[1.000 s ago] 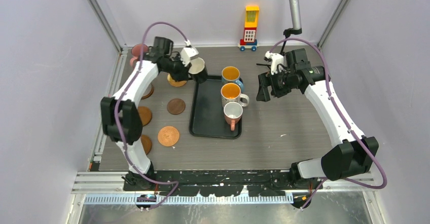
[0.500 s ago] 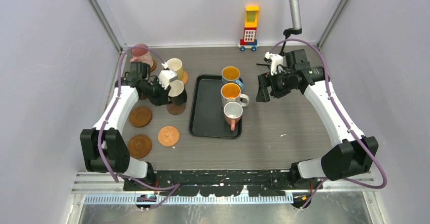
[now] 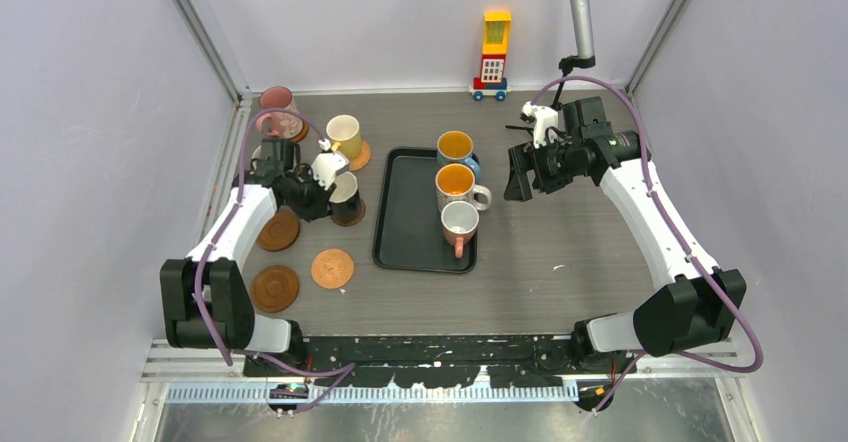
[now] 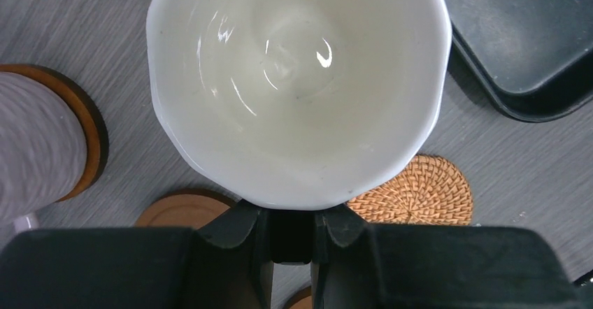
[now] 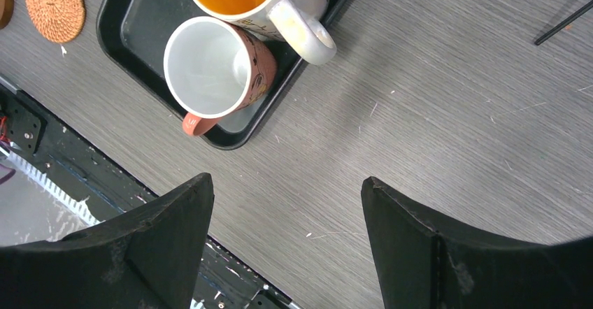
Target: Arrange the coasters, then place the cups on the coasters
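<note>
Closest to the arms, two coasters lie on the table with no cup on them: a dark brown coaster (image 3: pixel 275 288) on the left and a woven coaster (image 3: pixel 332 268) just to its right. A bit farther back lies a third coaster (image 3: pixel 279 229), partly hidden under the left arm.

Next comes the black cup (image 3: pixel 347 194). The left gripper (image 4: pixel 290 233) is squeezed tight on its near side. The cup is upright, white inside, and empty. It sits over a brown coaster, left of the tray. I cannot tell if it touches the coaster. Beside it, in the left wrist view, a lilac cup (image 4: pixel 35 148) stands on its own coaster.

The black tray (image 3: pixel 405 212) lies in the middle of the table. Three cups stand in a row on its right side. The salmon cup (image 3: pixel 460 222) is closest. It is white inside and empty, and its handle points toward the arms. Behind it is the white cup (image 3: pixel 455 182) with a pattern on it. It is orange inside, and its handle points right. The blue cup (image 3: pixel 456 147), also orange inside, is farthest back.

The right gripper (image 5: pixel 287 187) hangs in the air right of the tray. Its fingers are spread wide and hold nothing.

Farther back on the left, the yellow cup (image 3: pixel 344 132) stands on a coaster. The pink cup (image 3: pixel 277 102) stands on another one in the far left corner. A toy tower (image 3: pixel 493 52) stands by the back wall.
</note>
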You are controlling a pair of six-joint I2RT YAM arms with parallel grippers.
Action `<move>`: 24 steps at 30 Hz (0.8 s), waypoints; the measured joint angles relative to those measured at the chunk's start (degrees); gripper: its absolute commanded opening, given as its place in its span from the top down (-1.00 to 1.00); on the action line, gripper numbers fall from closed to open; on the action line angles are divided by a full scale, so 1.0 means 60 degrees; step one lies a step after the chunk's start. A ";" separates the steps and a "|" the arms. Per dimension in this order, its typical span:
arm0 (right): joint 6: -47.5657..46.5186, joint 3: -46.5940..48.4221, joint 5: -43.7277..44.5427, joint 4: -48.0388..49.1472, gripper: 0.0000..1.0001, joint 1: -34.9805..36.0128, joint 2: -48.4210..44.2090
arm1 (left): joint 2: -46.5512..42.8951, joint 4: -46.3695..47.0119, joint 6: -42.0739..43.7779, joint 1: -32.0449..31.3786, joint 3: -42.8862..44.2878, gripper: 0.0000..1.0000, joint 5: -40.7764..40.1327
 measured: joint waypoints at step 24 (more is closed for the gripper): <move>0.0000 0.0000 -0.0007 0.0000 -0.64 0.0000 0.0004 | 0.0831 0.0637 0.0222 0.0000 0.0000 0.19 -0.0204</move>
